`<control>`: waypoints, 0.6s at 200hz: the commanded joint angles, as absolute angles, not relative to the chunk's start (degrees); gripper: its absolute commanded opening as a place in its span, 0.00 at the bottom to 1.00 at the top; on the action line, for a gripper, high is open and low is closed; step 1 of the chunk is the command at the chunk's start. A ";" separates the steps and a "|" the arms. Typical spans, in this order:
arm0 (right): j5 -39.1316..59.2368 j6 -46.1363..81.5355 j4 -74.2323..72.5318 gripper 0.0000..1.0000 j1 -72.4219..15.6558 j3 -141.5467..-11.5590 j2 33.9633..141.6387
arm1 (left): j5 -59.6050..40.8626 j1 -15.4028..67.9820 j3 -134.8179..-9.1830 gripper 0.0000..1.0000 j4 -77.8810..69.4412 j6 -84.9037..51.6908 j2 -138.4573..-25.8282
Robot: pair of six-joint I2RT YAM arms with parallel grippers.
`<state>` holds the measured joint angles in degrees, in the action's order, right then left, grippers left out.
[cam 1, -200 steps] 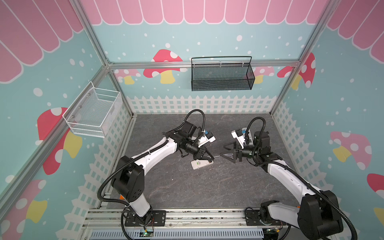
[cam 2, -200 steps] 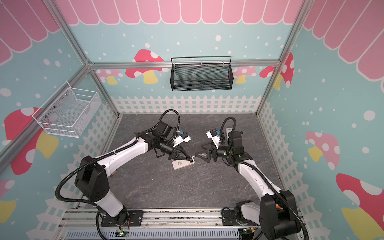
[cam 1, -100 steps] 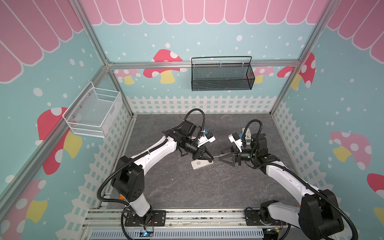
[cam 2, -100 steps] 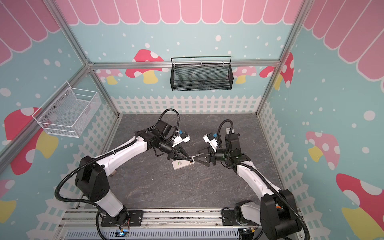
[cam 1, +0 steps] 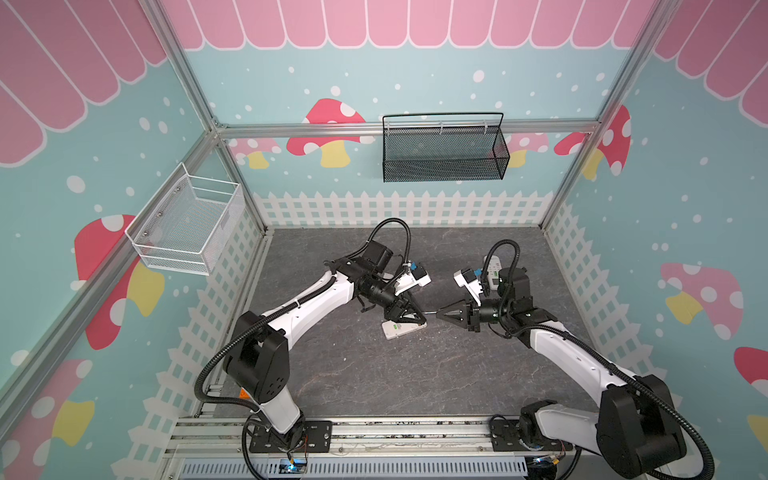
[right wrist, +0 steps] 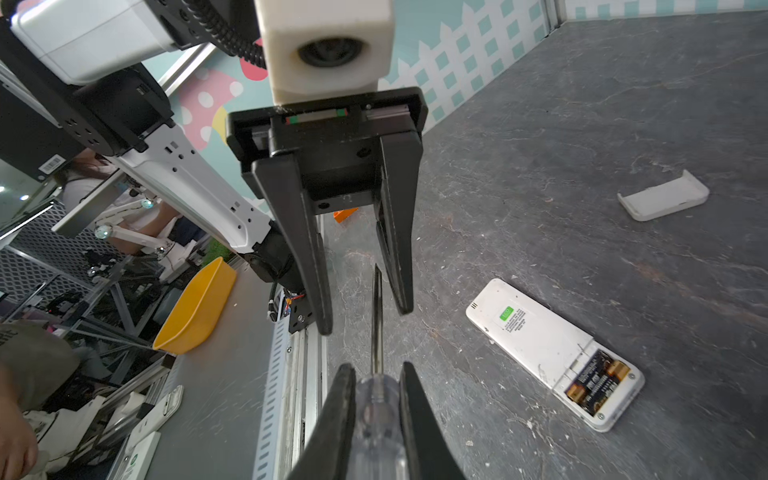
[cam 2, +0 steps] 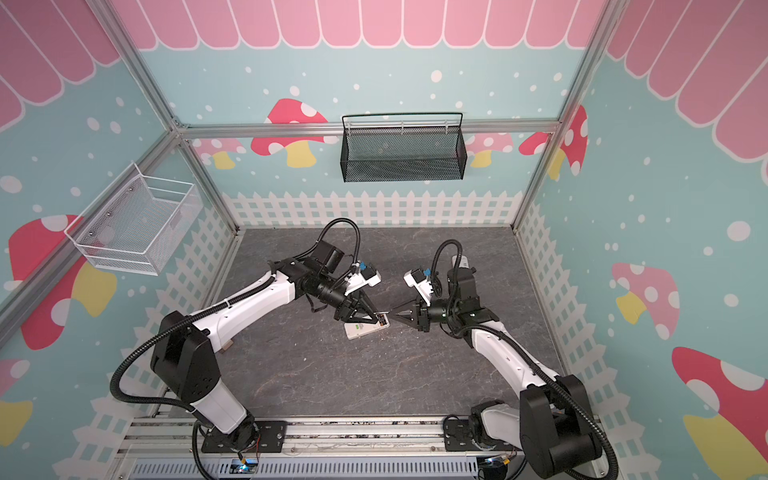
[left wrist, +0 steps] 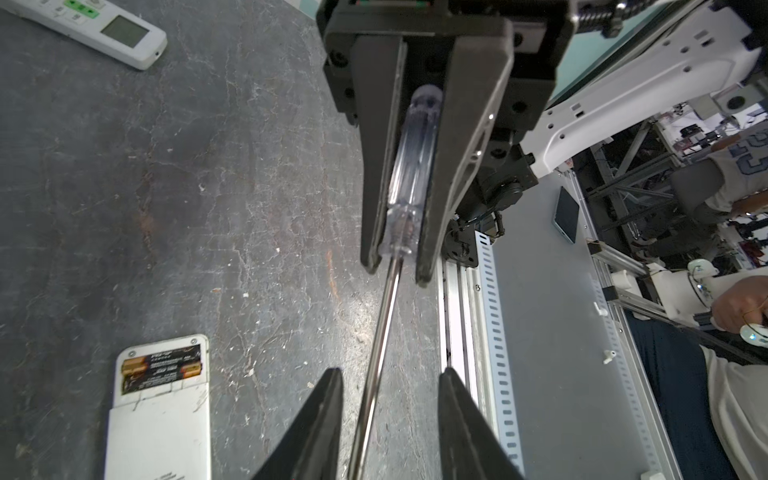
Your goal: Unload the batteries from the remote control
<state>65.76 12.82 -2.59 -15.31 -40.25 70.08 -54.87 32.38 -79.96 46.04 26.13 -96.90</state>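
Jaws on the right gripper [right wrist: 377, 368] are closed tight on the clear handle of a screwdriver [left wrist: 412, 166]. The handle lies lengthwise between the two fingers, and the steel shaft sticks out past their tips. Jaws on the left gripper [left wrist: 390, 372] stand partly apart. The shaft runs down the gap between them, and both wrist views show space on either side of it, so that gripper holds nothing. In both top views the two grippers face each other nose to nose, near the middle of the dark grey table [cam 1: 374, 374].

The remote control [left wrist: 160, 415] lies flat on the table, back side up, just beside the left gripper. In a top view the left fingertips overlap its open end, though the wrist views show it off to one side of them. Its battery compartment is uncovered. The batteries [right wrist: 595, 383], two of them, sit side by side inside it, dark-bodied with coppery-gold ends. Neither gripper touches them. A white battery cover [right wrist: 665, 197] lies on the table by itself, well apart from the remote control.

A second remote [left wrist: 87, 29], face up with a small display and green buttons, lies farther back on the table, near the right arm's wrist. A black mesh basket [cam 1: 442, 153] hangs on the back wall and a white wire basket [cam 1: 187, 226] on the left wall.
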 commanded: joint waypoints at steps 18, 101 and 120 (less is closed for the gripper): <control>52.39 7.88 -1.08 0.00 -14.12 -37.77 62.91 | -42.16 30.28 -79.44 0.64 47.40 29.06 -93.87; 26.35 1.93 -2.17 0.00 -13.62 -29.30 49.02 | -14.93 37.41 -66.13 1.00 35.61 28.41 -93.95; 26.60 0.55 -3.87 0.00 -13.62 -26.34 46.14 | -12.09 37.80 -66.71 1.00 33.52 27.30 -96.31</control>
